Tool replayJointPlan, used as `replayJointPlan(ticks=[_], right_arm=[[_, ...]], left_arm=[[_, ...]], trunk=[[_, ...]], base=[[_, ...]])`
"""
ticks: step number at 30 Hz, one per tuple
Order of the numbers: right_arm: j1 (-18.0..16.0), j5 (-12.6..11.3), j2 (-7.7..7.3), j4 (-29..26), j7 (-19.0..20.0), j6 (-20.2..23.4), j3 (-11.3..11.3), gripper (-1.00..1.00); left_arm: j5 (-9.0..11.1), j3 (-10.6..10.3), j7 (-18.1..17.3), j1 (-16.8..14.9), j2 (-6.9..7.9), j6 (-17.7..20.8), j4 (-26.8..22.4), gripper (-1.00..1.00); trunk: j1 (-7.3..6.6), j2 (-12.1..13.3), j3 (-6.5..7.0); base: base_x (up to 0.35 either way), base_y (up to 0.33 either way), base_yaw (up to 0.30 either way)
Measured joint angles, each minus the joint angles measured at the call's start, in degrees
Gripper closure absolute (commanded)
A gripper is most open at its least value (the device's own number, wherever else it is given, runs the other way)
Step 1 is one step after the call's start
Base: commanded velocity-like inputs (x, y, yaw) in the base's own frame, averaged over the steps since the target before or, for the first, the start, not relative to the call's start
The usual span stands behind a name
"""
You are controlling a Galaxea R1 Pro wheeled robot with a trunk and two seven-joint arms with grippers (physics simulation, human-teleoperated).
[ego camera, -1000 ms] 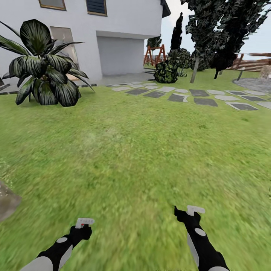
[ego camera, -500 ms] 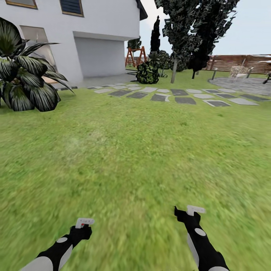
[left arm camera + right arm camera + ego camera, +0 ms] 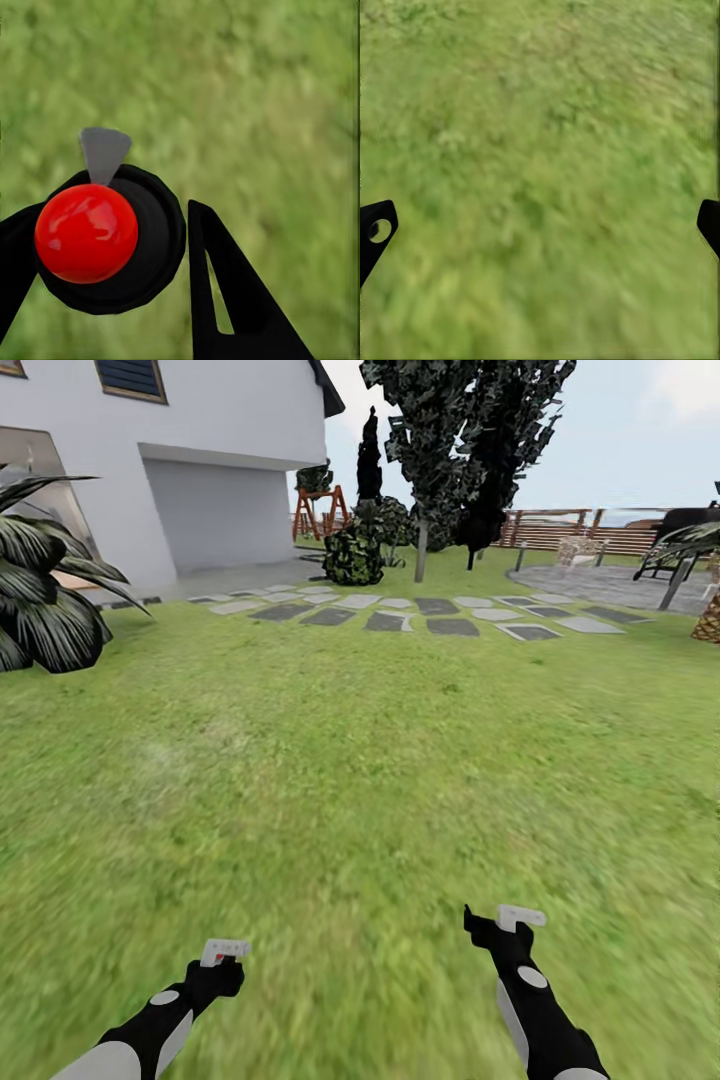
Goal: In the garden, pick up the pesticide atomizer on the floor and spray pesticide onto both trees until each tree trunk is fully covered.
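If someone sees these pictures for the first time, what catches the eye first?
Probably the glossy red top of the pesticide atomizer, held between the fingers of the left pincer over blurry grass. Next, the white house at the far left, and the grey paving slabs crossing the lawn.

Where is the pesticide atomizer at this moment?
The pesticide atomizer is held in the left gripper, low at the head view's left over the grass; the left wrist view shows its red top between the fingers.
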Motion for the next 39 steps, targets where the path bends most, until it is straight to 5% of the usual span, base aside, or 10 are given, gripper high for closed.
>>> replayJointPlan(ticks=[5,39], right_arm=[[0.0,0.0,0.00,0.1,0.0,-0.3,0.0,-1.00],[0.0,0.0,0.00,0.7,0.0,-0.3,-0.1,-1.00]], left_arm=[[0.0,0.0,0.0,0.0,0.00,0.0,0.0,1.00],[0.0,0.0,0.0,0.3,0.12,0.0,-0.1,1.00]], trunk=[[-1.10,2.0,0.90],[-1.10,2.0,1.29]], base=[[0.000,0.000,-0.199],[-0.009,-0.007,-0.299]])
